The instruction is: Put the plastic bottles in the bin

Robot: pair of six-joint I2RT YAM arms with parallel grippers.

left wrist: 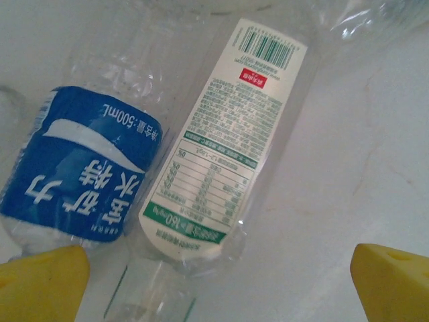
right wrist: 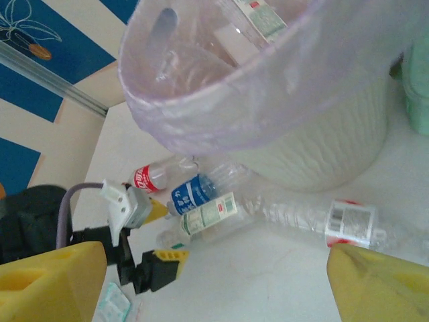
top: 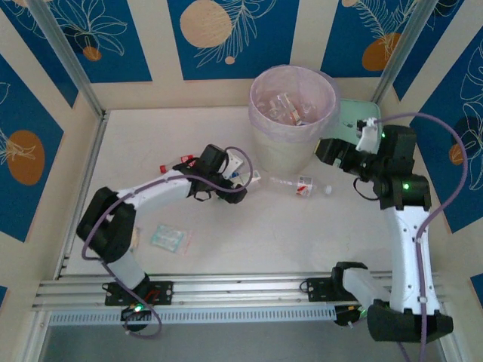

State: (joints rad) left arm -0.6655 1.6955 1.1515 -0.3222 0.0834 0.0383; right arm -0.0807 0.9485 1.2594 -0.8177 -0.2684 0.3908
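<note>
Two lie side by side on the counter [left wrist: 375,154] before the left end effector [left wrist: 218,285]: a blue-labelled bottle [left wrist: 74,174] and a white-and-green-labelled bottle [left wrist: 228,147], both cut off at the frame edges. Its yellow fingertips [left wrist: 40,282] stand wide apart and grip nothing. From the right wrist we make out a red-labelled bottle [right wrist: 149,178] just beside those two, and a crushed bottle [right wrist: 348,221] lying near the foot of the bin [right wrist: 322,154]. The right end effector [right wrist: 218,282] gapes wide and empty, close to the bin's wall. Inside the bin a heap of bottles [top: 290,111] is blurred by the pink bag [right wrist: 221,121]; we cannot count them.
</note>
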